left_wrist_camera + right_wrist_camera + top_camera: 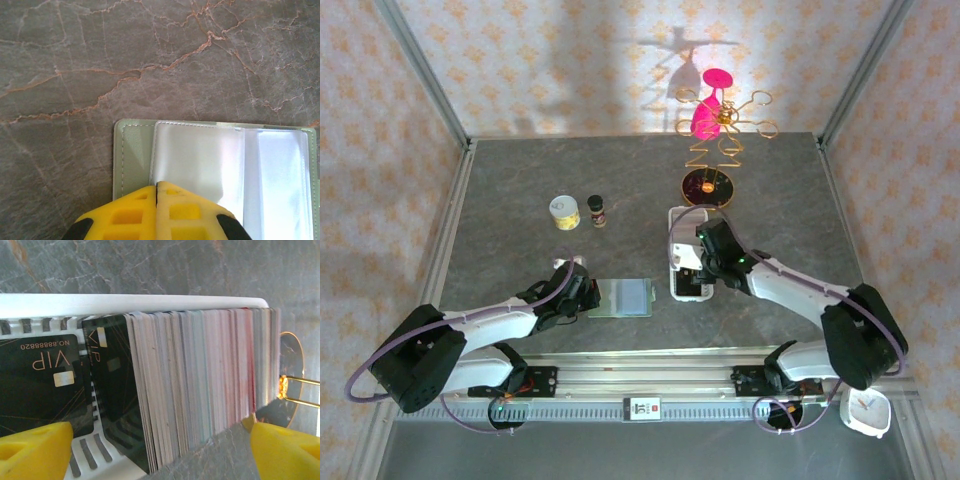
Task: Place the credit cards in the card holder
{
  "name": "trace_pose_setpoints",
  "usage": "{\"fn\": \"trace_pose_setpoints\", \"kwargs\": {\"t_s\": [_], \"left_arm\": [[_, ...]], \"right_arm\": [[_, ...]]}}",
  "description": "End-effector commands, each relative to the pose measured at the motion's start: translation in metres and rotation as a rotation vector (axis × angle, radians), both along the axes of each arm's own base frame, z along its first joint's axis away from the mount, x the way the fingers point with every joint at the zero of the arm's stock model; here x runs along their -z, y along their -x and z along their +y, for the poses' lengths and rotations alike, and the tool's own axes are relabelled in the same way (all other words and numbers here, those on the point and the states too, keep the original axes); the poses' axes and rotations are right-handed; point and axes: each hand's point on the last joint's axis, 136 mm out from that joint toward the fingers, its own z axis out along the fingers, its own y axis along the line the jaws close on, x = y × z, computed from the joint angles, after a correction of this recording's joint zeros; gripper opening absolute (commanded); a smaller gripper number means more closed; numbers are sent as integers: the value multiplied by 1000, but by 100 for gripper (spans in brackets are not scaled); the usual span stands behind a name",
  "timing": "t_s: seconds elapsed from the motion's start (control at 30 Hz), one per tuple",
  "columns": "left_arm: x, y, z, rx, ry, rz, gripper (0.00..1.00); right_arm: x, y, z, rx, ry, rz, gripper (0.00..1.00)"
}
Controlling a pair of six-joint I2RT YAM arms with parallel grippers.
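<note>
L tool (157,189) pinched tight, angled down; R tool (160,447) spread wide, pointing down.

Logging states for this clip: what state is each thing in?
Card holder: open flat, visible sleeves look empty.
Credit cards: stacked on edge in white tray.
Left tool: shut, over holder's sleeve.
Right tool: open, straddling the card stack.
</note>
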Motion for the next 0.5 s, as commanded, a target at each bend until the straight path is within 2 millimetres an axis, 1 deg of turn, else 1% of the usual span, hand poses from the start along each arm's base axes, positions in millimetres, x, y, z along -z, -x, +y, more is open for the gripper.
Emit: {"fn": "trace_pose_setpoints", "kwargs": {"t_s": [0.0, 0.07, 0.13, 0.2, 0.23, 0.27, 0.4, 0.47], "left_arm": [[7, 7, 3, 19, -28, 43, 0], [8, 7, 3, 22, -28, 43, 0], [8, 7, 3, 23, -30, 45, 0], [7, 7, 2, 24, -28, 43, 0], [7, 7, 2, 26, -27, 43, 0], [7, 6, 1, 26, -26, 43, 0], [7, 6, 0, 27, -25, 44, 0], [6, 6, 0, 28, -23, 43, 0]], "right_arm": [[-10, -17, 11, -33, -15, -48, 90], [-5, -19, 14, -41, -10, -42, 89], [-2, -23, 16, -42, -6, -35, 85], [1, -26, 19, -42, -9, -21, 82], [0, -28, 21, -42, -12, -20, 78], [0, -29, 22, -42, -13, -20, 77], [0, -29, 23, -47, -11, -12, 69], [-1, -25, 23, -54, -13, -4, 62]]}}
